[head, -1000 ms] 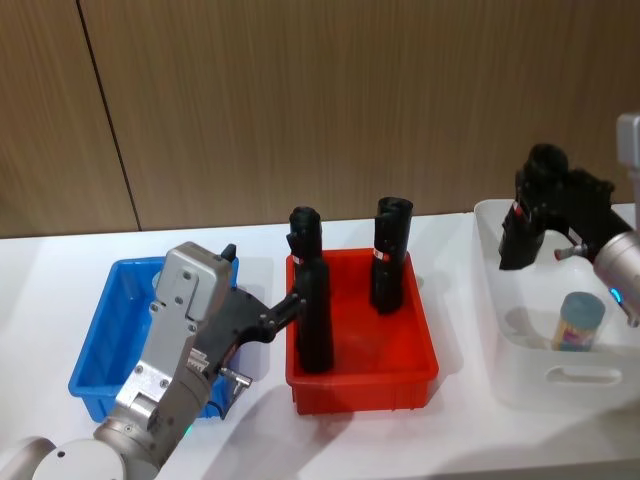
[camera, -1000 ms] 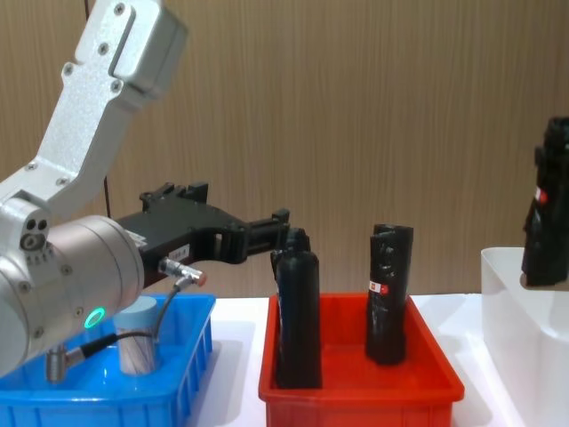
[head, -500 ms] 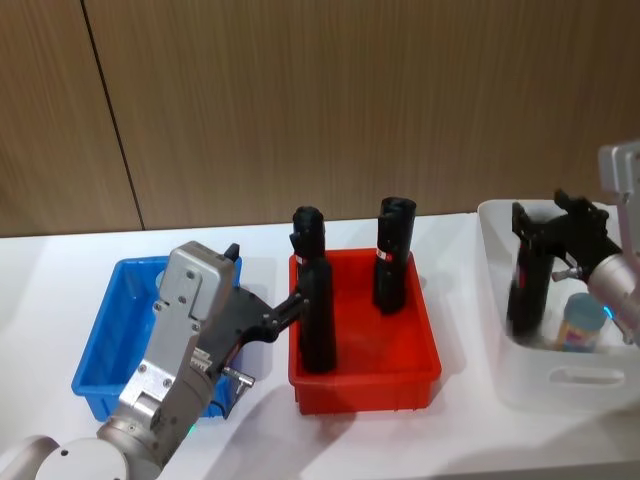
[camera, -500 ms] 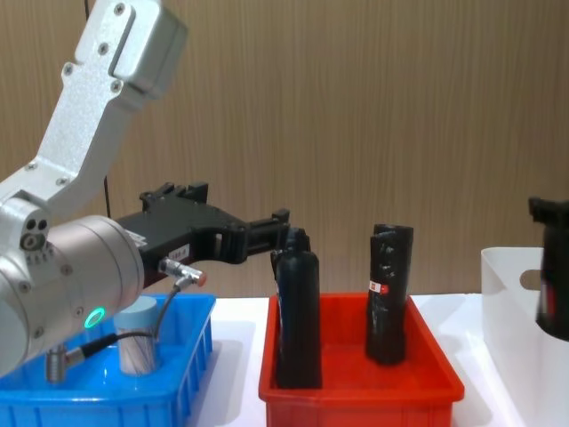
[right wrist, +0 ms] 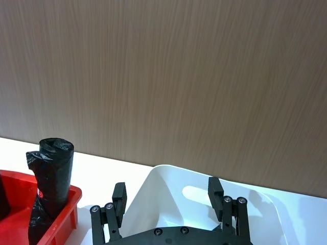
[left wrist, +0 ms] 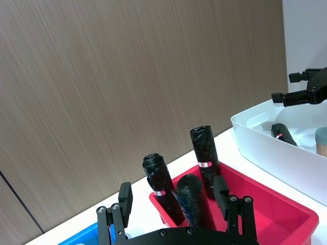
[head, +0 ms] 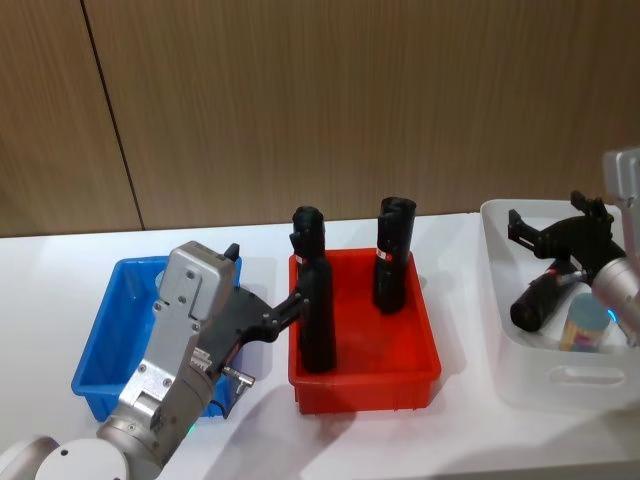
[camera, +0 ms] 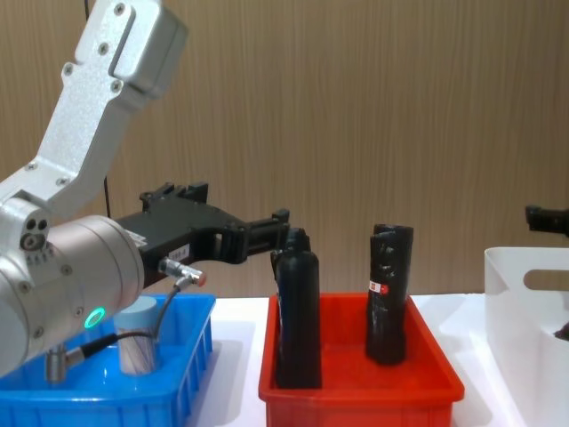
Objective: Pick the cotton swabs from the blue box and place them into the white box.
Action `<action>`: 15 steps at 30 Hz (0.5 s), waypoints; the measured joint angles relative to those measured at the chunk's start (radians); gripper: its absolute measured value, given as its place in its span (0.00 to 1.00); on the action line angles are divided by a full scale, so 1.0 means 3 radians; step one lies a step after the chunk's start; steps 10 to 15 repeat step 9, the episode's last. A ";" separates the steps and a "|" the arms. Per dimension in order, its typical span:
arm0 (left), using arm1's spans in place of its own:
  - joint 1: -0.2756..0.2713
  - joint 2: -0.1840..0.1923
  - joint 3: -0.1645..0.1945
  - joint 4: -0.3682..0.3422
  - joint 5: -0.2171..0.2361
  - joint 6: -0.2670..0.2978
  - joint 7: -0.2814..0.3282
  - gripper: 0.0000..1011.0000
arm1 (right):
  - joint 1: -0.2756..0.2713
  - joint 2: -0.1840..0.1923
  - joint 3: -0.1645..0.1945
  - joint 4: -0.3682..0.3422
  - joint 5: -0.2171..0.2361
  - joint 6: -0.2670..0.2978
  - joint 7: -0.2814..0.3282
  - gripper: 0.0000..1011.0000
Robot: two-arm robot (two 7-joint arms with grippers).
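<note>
Hovering over the white box (head: 560, 375) at the right, the right gripper (head: 560, 230) is spread wide and holding nothing; a black roll (head: 540, 298) is lying tilted inside that box beside a swab tub (head: 583, 322). The left gripper (head: 285, 310) is sitting between the blue box (head: 100, 350) and the red bin (head: 365, 375), its jaws apart and empty, next to two upright black rolls (camera: 298, 320).

One swab tub (camera: 138, 342) is standing in the blue box, partly behind the left arm. For the step in hand, I judge that the left gripper should be pulling back and dropping straight over that tub, closing on the round wall below the lid so the smooth plastic is not slipping out. Squeezing gently is probably wise, since a thin clear cylinder may be flexing.

The blue box is shallow with ribbed, flared sides. The white box is taller, smooth-walled, with a slot handle. The rolls look soft and crinkled.
</note>
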 joint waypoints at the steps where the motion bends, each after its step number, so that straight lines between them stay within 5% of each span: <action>1: 0.0000 0.0000 0.0000 0.0000 0.0000 0.0000 0.0000 0.99 | -0.0001 0.0001 0.0001 0.0001 0.0000 -0.0002 0.0000 0.99; 15: 0.0000 0.0000 0.0000 0.0000 0.0000 0.0000 0.0000 0.99 | -0.0009 0.0005 0.0009 0.0005 0.0002 -0.0020 0.0000 0.99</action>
